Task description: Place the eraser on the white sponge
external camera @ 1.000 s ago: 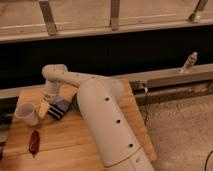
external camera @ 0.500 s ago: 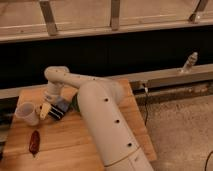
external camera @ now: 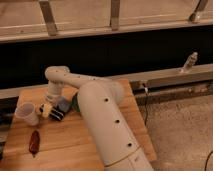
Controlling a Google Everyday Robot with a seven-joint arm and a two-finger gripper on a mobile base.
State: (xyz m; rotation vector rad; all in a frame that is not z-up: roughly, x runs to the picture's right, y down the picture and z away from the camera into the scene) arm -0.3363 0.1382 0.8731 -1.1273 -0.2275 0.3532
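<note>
1. Light wooden tabletop [external camera: 70,147] fills lower left of frame; grey speckled floor [external camera: 180,130] at lower right.
2. Thick white robot arm [external camera: 107,125] rises from bottom centre, bends at an elbow in the left-middle, then drops toward the tabletop.
3. Gripper [external camera: 51,101] points down at left-middle of frame, low over the tabletop, just above the task things.
4. Grip state: cannot tell whether it is clenched or released; the end of the gripper blends into the things under it.
5. Small flat eraser, black with a blue-grey face [external camera: 61,111], lies on the tabletop at left-middle, just below and slightly right of the gripper. Contact with the gripper: cannot tell.
6. Pale gripper finger sits just left of the eraser. Eraser looks beside it; touching or not, cannot tell.
7. Translucent white plastic cup [external camera: 26,113] stands upright near the left edge, just left of the gripper finger.
8. Dark red elongated object [external camera: 34,142] lies on the tabletop at lower left, below the cup, apart from it.
9. Sliver of a dark green round bowl [external camera: 73,102] shows right of the eraser, mostly hidden behind the arm.
10. Dark wall panel [external camera: 125,55] spans the middle of the frame behind the tabletop.
</note>
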